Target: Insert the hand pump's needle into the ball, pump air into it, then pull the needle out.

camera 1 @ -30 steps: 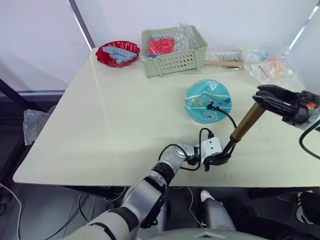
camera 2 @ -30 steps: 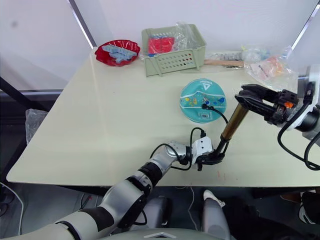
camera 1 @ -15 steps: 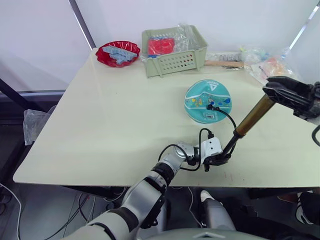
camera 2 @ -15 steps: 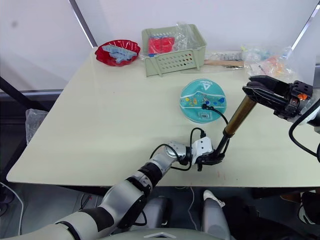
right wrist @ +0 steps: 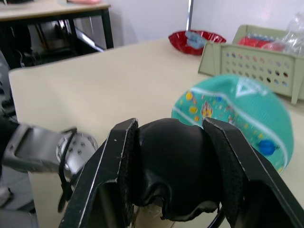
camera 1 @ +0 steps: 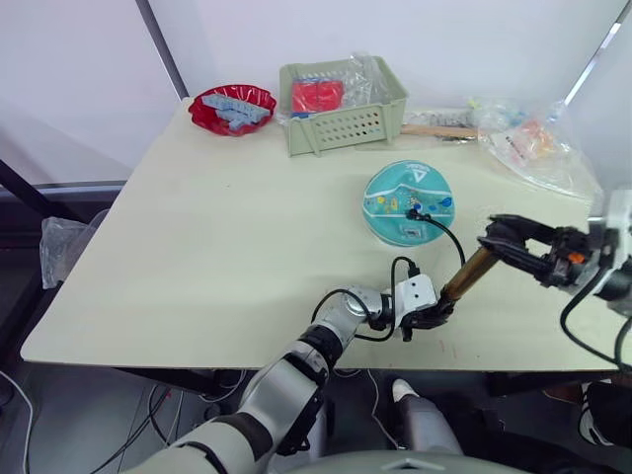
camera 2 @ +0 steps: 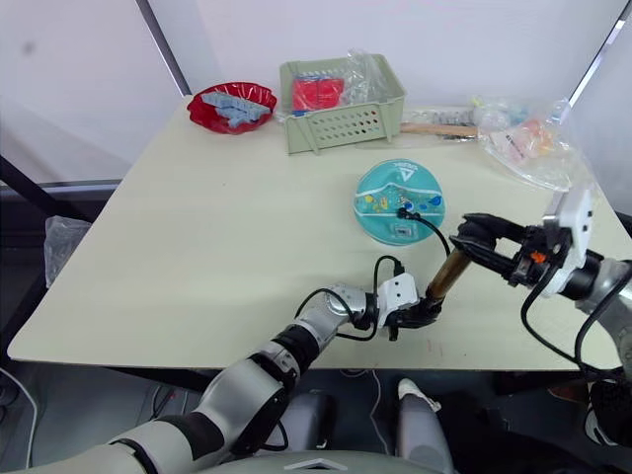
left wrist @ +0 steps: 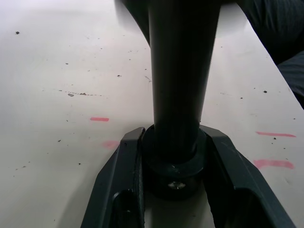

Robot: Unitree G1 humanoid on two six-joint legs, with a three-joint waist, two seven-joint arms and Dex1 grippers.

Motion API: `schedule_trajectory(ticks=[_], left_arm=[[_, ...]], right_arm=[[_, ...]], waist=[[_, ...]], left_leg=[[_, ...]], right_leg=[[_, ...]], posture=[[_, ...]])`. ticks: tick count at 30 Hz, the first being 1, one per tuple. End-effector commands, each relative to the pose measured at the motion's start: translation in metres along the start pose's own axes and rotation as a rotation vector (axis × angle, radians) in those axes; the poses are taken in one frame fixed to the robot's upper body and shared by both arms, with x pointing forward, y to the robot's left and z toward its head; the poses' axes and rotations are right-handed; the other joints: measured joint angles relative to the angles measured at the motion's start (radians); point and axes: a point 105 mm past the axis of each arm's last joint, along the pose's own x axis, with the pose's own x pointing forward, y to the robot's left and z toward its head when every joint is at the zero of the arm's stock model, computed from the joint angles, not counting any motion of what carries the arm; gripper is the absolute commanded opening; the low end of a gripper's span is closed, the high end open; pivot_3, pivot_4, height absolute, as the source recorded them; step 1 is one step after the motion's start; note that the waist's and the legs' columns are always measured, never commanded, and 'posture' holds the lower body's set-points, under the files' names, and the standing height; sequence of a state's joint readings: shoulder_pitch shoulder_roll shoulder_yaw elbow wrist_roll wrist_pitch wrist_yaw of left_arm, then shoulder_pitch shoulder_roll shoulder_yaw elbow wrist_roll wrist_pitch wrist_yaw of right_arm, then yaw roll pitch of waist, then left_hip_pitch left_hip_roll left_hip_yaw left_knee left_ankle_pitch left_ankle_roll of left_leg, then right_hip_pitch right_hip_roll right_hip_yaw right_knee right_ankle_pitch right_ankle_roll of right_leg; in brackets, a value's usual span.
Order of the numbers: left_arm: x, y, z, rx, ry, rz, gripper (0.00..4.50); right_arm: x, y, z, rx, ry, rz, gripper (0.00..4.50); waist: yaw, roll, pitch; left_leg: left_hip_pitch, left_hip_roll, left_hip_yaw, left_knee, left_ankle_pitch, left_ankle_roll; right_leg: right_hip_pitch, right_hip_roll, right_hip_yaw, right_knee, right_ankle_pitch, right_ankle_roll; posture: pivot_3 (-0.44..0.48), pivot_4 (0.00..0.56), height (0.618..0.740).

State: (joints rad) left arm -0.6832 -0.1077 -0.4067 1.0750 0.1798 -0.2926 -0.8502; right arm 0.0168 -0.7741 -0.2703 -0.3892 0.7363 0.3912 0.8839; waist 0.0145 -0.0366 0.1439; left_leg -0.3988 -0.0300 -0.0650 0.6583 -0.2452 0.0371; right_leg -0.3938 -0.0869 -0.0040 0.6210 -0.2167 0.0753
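The teal ball point(camera 1: 410, 202) sits right of the table's middle. The pump's black hose point(camera 1: 449, 235) curves up to the ball's top, where the needle is hidden at the hose's end. Just in front of the ball, the hand pump point(camera 1: 464, 278) stands tilted, its bronze barrel showing short. My left gripper point(camera 1: 431, 316) is shut on the pump's black base cap point(left wrist: 173, 166) near the table's front edge. At the pump's upper end, my right gripper point(camera 1: 502, 237) is shut on the black handle point(right wrist: 173, 175), low and close to the barrel.
A green basket point(camera 1: 341, 104) with red contents stands at the back, and a red bowl point(camera 1: 234, 106) sits to its left. Clear plastic bags point(camera 1: 538, 143) lie at the back right. The table's front edge point(camera 1: 296, 360) runs just below my left gripper.
My right gripper lifted the handle up and to the right, then pushed it down toward the base, so the pump now shows much shorter. The left gripper and the ball stayed put.
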Motion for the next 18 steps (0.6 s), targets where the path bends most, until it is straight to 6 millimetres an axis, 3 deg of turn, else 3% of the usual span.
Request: schedule_trajectory(ticks=[1,5,9,14,18], left_arm=[[-0.014,-0.015,-0.055,-0.109,0.178,-0.008,1.19],[-0.012,-0.016,-0.055,-0.107,0.175,-0.010,1.19],[-0.012,-0.015,-0.055,-0.107,0.177,-0.009,1.19],[-0.013,-0.014,-0.055,-0.108,0.180,-0.007,1.19],[-0.012,-0.015,-0.055,-0.108,0.180,-0.008,1.19]], right_arm=[[-0.004,0.004,-0.049,0.037,0.159,-0.041,1.68],[0.000,0.009,-0.060,0.038,0.153,-0.051,1.68],[0.004,0.011,-0.057,0.026,0.125,-0.048,1.68],[-0.001,0.000,-0.030,0.006,0.047,-0.060,1.68],[-0.006,-0.006,0.004,0.003,-0.038,-0.042,1.68]], waist=[[0.000,0.000,-0.001],[0.000,0.000,-0.002],[0.000,0.001,-0.003],[0.000,0.001,-0.003],[0.001,0.005,0.001]], left_leg=[[0.000,0.000,0.000,0.000,0.000,0.000],[0.001,0.000,0.000,0.000,0.000,0.000],[0.001,0.000,0.000,0.000,0.000,0.000],[0.001,0.000,0.000,0.000,0.000,0.000],[0.000,-0.001,0.000,0.000,0.000,0.000]], right_leg=[[0.000,0.000,0.000,0.000,0.000,0.000],[0.001,0.000,0.000,0.000,0.000,0.000],[0.001,0.000,0.000,0.000,0.000,0.000],[0.001,0.000,0.000,0.000,0.000,0.000],[0.001,0.000,0.000,0.000,0.000,0.000]], posture=[[0.000,0.150,0.737],[0.000,0.150,0.737],[0.000,0.150,0.737],[0.000,0.150,0.737],[0.000,0.150,0.737]])
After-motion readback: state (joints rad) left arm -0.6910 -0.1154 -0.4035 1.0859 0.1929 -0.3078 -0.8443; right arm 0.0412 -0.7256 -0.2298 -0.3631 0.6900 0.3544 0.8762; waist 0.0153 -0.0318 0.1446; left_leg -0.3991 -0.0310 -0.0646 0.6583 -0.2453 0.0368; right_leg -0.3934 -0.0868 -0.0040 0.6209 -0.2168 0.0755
